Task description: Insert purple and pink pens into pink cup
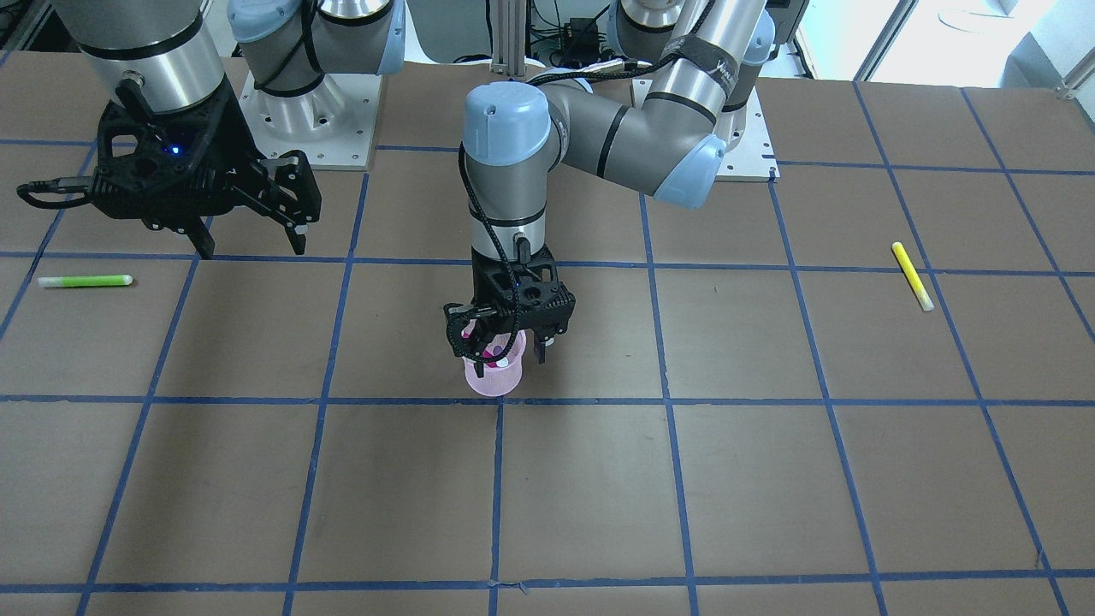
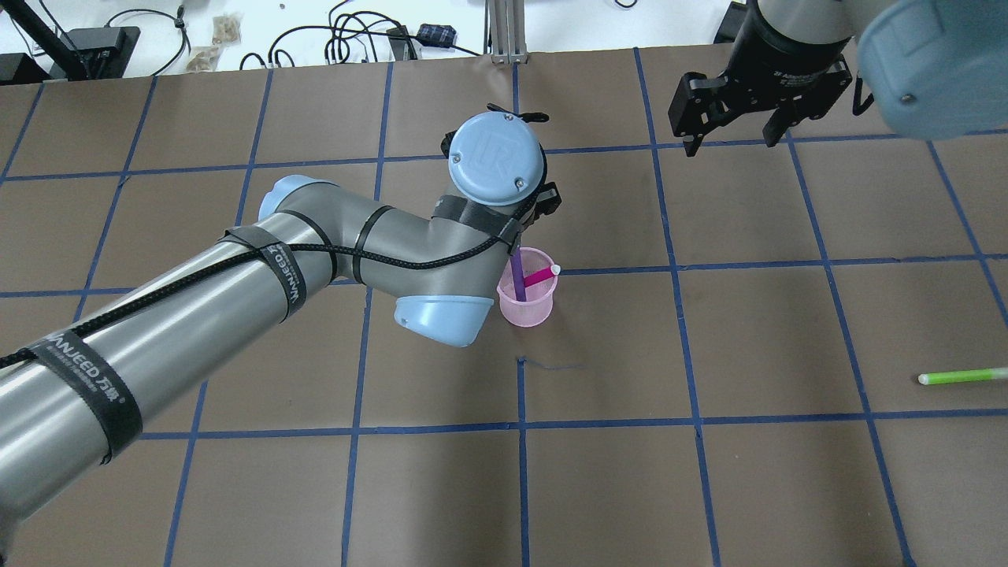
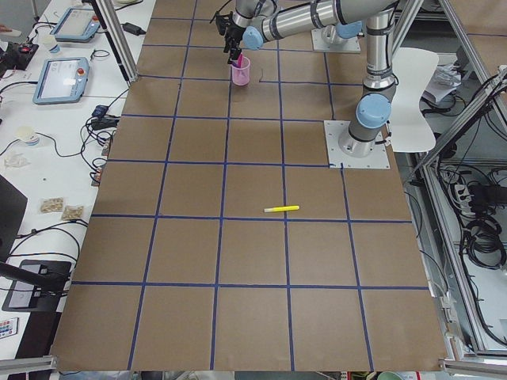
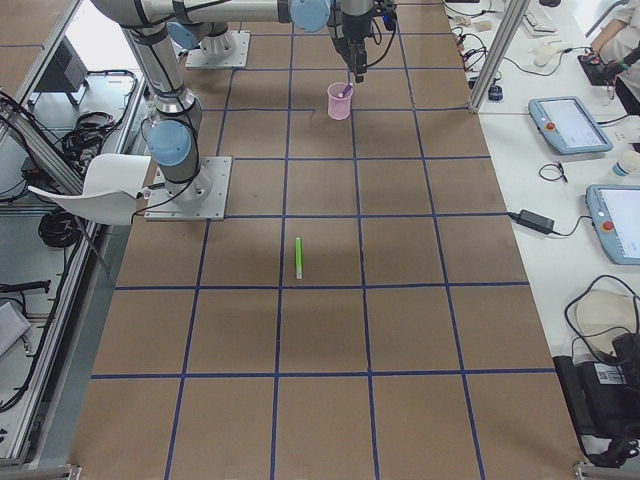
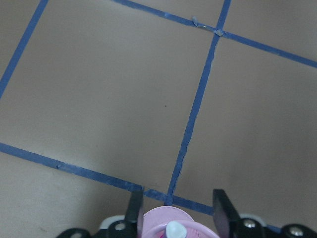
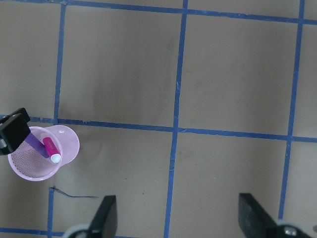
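The left gripper (image 1: 501, 346) hangs directly above the pink cup (image 2: 526, 303), which stands upright near the centre of the table (image 1: 599, 496). Its jaws are apart. In the left wrist view the fingers (image 5: 133, 213) flank the cup rim on both sides without gripping anything. The purple pen (image 2: 517, 277) and the pink pen (image 2: 539, 276) both sit inside the cup, leaning against its rim. The pink pen's white cap points up.

The right gripper (image 2: 732, 140) is raised above the table, well apart from the cup, jaws spread and empty. A green pen (image 1: 85, 281) lies flat near the right arm's side. A yellow pen (image 1: 912, 275) lies flat on the left arm's side.
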Controlling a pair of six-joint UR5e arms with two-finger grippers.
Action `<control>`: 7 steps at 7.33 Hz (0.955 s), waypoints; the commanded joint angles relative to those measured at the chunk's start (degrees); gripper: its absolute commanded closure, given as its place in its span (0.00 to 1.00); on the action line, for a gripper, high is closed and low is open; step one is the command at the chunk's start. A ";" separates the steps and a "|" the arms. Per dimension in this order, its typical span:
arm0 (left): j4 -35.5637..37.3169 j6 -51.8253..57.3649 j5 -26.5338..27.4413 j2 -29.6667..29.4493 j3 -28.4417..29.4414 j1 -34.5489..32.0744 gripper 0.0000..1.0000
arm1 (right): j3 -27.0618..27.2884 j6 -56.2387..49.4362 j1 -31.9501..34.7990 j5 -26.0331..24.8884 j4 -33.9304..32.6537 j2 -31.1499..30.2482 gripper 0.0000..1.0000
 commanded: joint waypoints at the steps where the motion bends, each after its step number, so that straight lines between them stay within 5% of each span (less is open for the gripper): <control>1: -3.46 2.96 -0.39 1.95 1.39 1.49 0.00 | 0.04 0.00 0.00 -0.03 -0.07 0.06 0.12; 4: -14.98 16.40 -13.42 5.11 8.23 13.58 0.00 | 0.04 0.00 0.00 -0.03 -0.07 0.06 0.12; 7: -30.04 31.09 -13.58 10.90 9.22 19.23 0.00 | 0.04 0.00 0.00 -0.03 -0.07 0.06 0.12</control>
